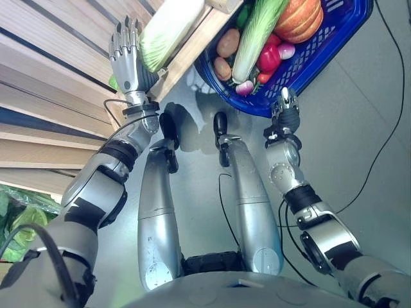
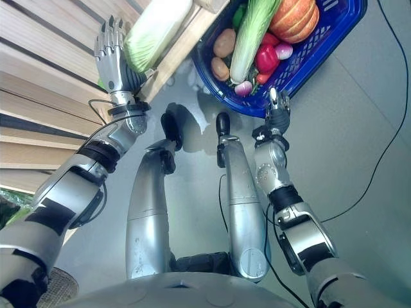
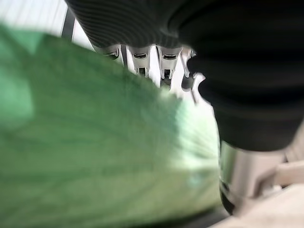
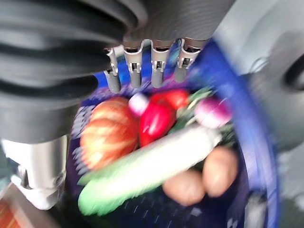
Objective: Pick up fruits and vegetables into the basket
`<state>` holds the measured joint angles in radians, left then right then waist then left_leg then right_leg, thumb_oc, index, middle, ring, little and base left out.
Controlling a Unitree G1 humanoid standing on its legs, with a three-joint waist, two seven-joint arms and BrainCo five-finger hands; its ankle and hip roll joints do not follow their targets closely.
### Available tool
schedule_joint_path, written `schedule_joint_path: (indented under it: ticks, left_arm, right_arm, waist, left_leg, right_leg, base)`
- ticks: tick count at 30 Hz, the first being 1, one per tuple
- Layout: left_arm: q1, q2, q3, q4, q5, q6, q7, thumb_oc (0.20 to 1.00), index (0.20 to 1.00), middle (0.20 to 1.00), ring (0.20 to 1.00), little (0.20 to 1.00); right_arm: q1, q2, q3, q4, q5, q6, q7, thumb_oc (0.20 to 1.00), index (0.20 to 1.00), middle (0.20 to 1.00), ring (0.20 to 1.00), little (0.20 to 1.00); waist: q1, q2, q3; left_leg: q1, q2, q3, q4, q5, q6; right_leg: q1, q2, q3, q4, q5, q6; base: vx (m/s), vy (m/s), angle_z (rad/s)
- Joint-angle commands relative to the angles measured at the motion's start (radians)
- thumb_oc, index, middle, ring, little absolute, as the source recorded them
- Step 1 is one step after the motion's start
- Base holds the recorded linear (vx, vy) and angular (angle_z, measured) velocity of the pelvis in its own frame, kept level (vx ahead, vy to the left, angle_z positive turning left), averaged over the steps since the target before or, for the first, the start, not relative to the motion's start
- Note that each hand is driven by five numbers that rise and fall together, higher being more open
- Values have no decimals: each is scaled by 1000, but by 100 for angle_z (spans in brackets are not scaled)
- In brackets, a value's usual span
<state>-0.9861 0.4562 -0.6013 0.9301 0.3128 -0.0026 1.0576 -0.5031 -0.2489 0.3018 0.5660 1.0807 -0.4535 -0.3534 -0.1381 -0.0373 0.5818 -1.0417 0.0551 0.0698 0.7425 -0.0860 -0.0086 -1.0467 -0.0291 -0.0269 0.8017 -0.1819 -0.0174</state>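
Observation:
A pale green cabbage [image 1: 168, 29] lies on the edge of a wooden shelf [image 1: 186, 56]. My left hand [image 1: 125, 54] moves flat beside it with straight fingers; in the left wrist view the cabbage [image 3: 95, 142] lies close against the open fingers [image 3: 142, 61]. A blue basket [image 1: 334, 38] on the floor holds a pumpkin [image 1: 298, 18], a long green-and-white vegetable [image 1: 253, 35], a red pepper [image 1: 268, 56], two potatoes [image 1: 227, 43] and a radish [image 1: 244, 87]. My right hand [image 1: 286, 109] is at the basket's near rim, its fingers [image 4: 142, 71] extended over the contents and holding nothing.
Wooden slats [image 1: 51, 64] run along the left side. Green leafy produce [image 1: 16, 224] lies at the lower left. Grey floor [image 1: 359, 141] spreads right of the basket.

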Motion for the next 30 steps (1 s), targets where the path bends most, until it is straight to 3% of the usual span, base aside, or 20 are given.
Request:
schedule_joint_path:
  ticks: [1, 2, 4, 5, 13, 17, 18, 19, 20, 30]
  left_arm:
    - [-5, 7, -1, 57, -12, 98, 76, 1000, 1000, 1000, 1000, 1000]
    - [-1, 6, -2, 56, -12, 99, 77, 1000, 1000, 1000, 1000, 1000]
    - [-15, 13, -3, 84, -40, 194, 106, 1000, 1000, 1000, 1000, 1000]
    - [-16, 15, 0, 87, -44, 214, 117, 1000, 1000, 1000, 1000, 1000]
    - [2, 41, 34, 59, -38, 267, 162, 1000, 1000, 1000, 1000, 1000]
    - [19, 51, 48, 46, -42, 301, 119, 1000, 1000, 1000, 1000, 1000]
    - [20, 56, 46, 47, -52, 298, 119, 749, 749, 749, 749, 749]
    - [22, 64, 48, 48, -33, 305, 98, 244, 244, 244, 244, 244]
    - [22, 73, 47, 48, -27, 306, 86, 200, 200, 200, 200, 200]
    - [62, 149, 72, -9, 18, 357, 28, 200, 200, 200, 200, 200]
  right_arm:
    - [48, 20, 2, -106, 37, -68, 79, 1000, 1000, 1000, 1000, 1000]
    - [52, 20, 3, -106, 38, -69, 80, 1000, 1000, 1000, 1000, 1000]
    - [62, 23, 17, -134, 54, -82, 108, 1000, 1000, 1000, 1000, 1000]
    - [67, 24, 20, -142, 63, -85, 125, 1000, 1000, 1000, 1000, 1000]
    - [114, 20, 36, -200, 53, -69, 158, 1000, 1000, 1000, 1000, 1000]
    - [124, 20, 35, -205, 47, -63, 155, 1000, 1000, 1000, 1000, 1000]
    - [122, 22, 34, -208, 41, -62, 152, 1000, 1000, 1000, 1000, 1000]
    - [123, 21, 35, -213, 33, -67, 149, 1000, 1000, 1000, 1000, 1000]
    - [125, 20, 34, -215, 30, -71, 150, 1000, 1000, 1000, 1000, 1000]
    - [157, 21, 14, -245, -3, -47, 172, 1000, 1000, 1000, 1000, 1000]
  waist:
    - [-1, -36, -62]
    - [0, -36, -62]
    - [-9, -40, -62]
    - [-11, -40, -62]
    - [-13, -33, -62]
    - [-11, -26, -62]
    - [-11, -25, -62]
    - [-10, -24, -62]
    - [-10, -24, -62]
    - [-1, -6, -62]
  left_leg:
    - [3, -42, 48, -48, -71, -35]
    - [9, -42, 48, -47, -75, -35]
    - [2, -42, 49, -58, -65, -40]
    - [2, -43, 49, -65, -62, -43]
    - [15, -48, 53, -83, -51, -51]
    - [44, -51, 57, -93, -50, -51]
    - [51, -49, 59, -96, -49, -51]
    - [59, -49, 60, -98, -49, -50]
    - [68, -49, 61, -100, -49, -51]
    - [200, -53, 69, -120, -59, -51]
  right_leg:
    - [-1, 41, -30, -50, 59, 69]
    - [5, 41, -30, -49, 54, 69]
    - [-2, 41, -27, -65, 63, 70]
    - [-2, 42, -26, -72, 65, 71]
    - [8, 41, -19, -91, 71, 73]
    - [35, 40, -19, -105, 70, 73]
    - [42, 40, -20, -108, 71, 73]
    - [51, 38, -21, -114, 71, 72]
    - [59, 37, -22, -117, 71, 72]
    - [195, 29, -28, -152, 62, 74]
  base:
    - [-25, 14, -4]
    - [-32, 18, -8]
    - [-21, 21, -12]
    - [-14, 15, -5]
    - [0, 0, 0]
    - [0, 0, 0]
    - [0, 0, 0]
    - [0, 0, 0]
    - [0, 0, 0]
    - [3, 2, 0]
